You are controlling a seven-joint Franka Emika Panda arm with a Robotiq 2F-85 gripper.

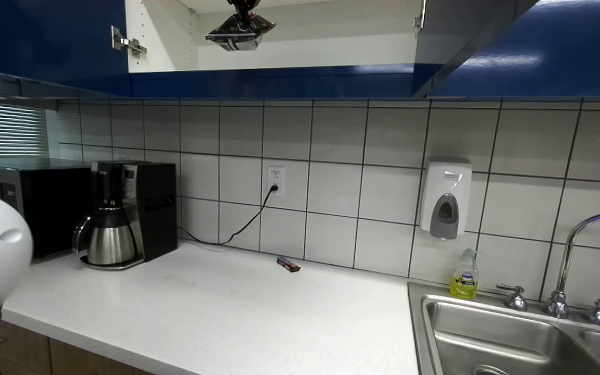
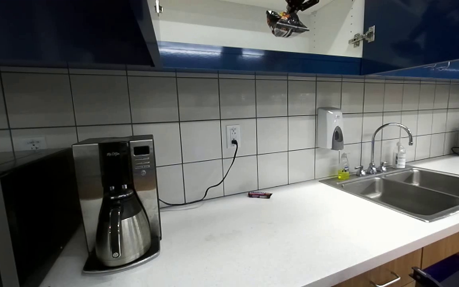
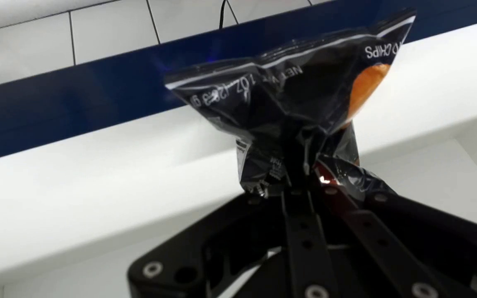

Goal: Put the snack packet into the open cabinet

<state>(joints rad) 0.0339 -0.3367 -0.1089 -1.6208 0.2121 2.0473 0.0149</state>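
The snack packet is a dark crinkled foil bag with white print and an orange patch. It shows in both exterior views (image 1: 235,39) (image 2: 286,26) and large in the wrist view (image 3: 271,95). My gripper (image 3: 304,165) is shut on its pinched middle, both ends flaring out; the gripper tip also shows at the top of both exterior views (image 1: 244,11) (image 2: 292,8). The packet hangs at the opening of the open cabinet (image 1: 321,39) (image 2: 221,24), above its blue lower edge, apart from the shelf. I cannot tell how far inside it is. A white part of my arm shows at the left edge of the first exterior view.
Open blue doors (image 1: 45,41) (image 2: 420,32) flank the cabinet. Below are a white counter (image 1: 227,312), a coffee maker (image 1: 157,208), a microwave (image 2: 34,207), a small wrapped bar (image 1: 288,264), a soap dispenser (image 1: 446,198) and a sink (image 2: 405,199).
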